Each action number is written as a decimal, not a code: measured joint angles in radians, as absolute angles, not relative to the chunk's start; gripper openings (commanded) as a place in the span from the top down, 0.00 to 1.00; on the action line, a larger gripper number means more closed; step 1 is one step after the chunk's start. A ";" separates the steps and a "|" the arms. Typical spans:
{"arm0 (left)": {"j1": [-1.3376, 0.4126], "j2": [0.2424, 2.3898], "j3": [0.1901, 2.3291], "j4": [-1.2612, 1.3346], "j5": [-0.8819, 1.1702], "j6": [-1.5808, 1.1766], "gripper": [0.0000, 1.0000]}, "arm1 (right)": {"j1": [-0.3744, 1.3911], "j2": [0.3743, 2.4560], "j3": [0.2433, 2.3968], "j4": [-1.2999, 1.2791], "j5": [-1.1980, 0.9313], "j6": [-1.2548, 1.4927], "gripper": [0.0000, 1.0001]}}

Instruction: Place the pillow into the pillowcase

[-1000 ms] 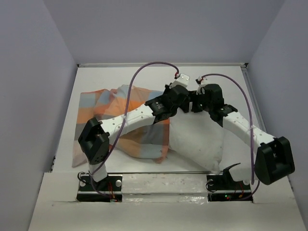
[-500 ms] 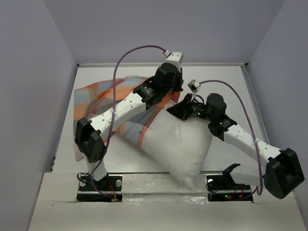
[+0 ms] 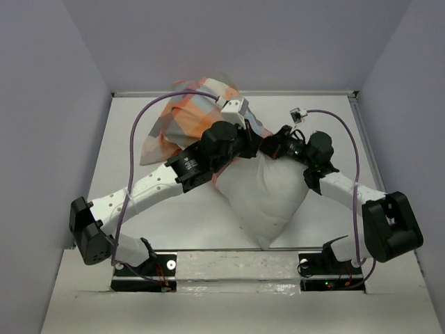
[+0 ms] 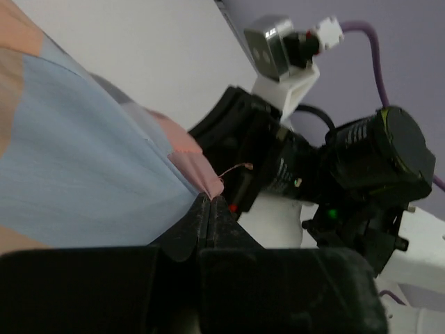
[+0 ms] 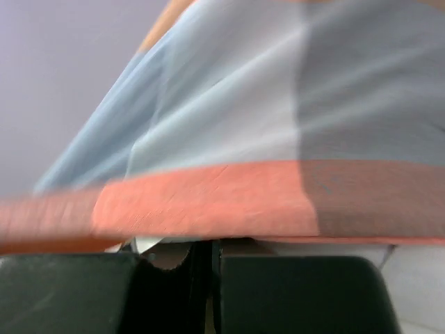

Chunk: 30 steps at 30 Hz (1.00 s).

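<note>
**Case** point(image 3: 184, 118): checked fabric, hanging bunched in the upper centre of the overhead view, lifted off the table point(image 3: 139, 209). It is touching the pillow's top edge and is already over part of it.

**Pillow** point(image 3: 268, 195): hanging at centre, partly inside the case, with one corner pointing toward the lower edge.

**Left gripper** point(image 4: 210, 209): jaws are pressing together on a case edge, beside a loose thread.

**Right gripper** point(image 5: 204, 254): jaws are together, apparently pinching the orange hem just above them. The view is blurred.

**Risks:**
- The thin hem is likely to be slipping from either pinch if the arms pull apart sharply.
- The two grips are sitting close together, so the mouth may be staying too narrow and snagging on the plump pillow.
- A pinch through both layers would be holding the mouth shut.

**Changes:**
- A second ago the case was lying flat at left; now it is hanging raised.
- The right jaws, then apart, are now closed.
- The pillow is now hanging turned.
- The left elbow is now sitting lower left.
</note>
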State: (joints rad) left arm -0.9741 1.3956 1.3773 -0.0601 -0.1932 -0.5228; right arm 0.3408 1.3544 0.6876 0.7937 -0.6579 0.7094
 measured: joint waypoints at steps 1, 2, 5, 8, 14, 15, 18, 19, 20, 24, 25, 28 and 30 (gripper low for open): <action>-0.984 1.388 1.332 -0.038 -0.194 -0.541 1.00 | 0.332 1.385 0.688 0.803 -0.626 0.716 1.00; -0.995 1.388 1.309 -0.027 -0.196 -0.553 0.98 | 0.326 1.403 0.688 0.814 -0.606 0.723 1.00; -1.000 1.415 1.259 -0.003 -0.207 -0.575 0.88 | 0.313 1.454 0.692 0.815 -0.565 0.743 1.00; -0.982 1.499 1.316 0.014 -0.212 -0.570 0.68 | 0.313 1.470 0.714 0.772 -0.516 0.750 1.00; -0.958 1.862 1.912 -0.065 -0.126 -0.498 0.02 | 0.308 1.447 0.759 0.609 -0.388 0.737 0.53; -0.958 1.941 2.077 -0.109 -0.129 -0.469 0.02 | 0.305 1.430 0.759 0.561 -0.368 0.730 0.41; -0.976 2.091 2.464 -0.308 -0.233 -0.392 0.02 | 0.302 1.368 0.766 0.438 -0.319 0.682 0.31; -0.991 2.120 2.573 -0.398 -0.321 -0.366 0.02 | 0.302 1.339 0.784 0.363 -0.301 0.655 0.30; -1.016 2.138 2.655 -0.487 -0.407 -0.347 0.02 | 0.302 1.319 0.797 0.321 -0.290 0.640 0.29; -1.182 2.215 2.943 -0.810 -0.747 -0.322 0.03 | 0.303 1.210 0.835 0.183 -0.275 0.566 0.28; -1.215 2.215 2.948 -0.855 -0.796 -0.322 0.03 | 0.305 1.178 0.835 0.150 -0.272 0.542 0.28; -1.321 2.228 2.959 -0.994 -0.912 -0.319 0.05 | 0.322 1.103 0.833 0.083 -0.271 0.511 0.28; -1.365 2.230 2.958 -1.061 -0.959 -0.315 0.06 | 0.336 1.065 0.819 0.065 -0.278 0.496 0.28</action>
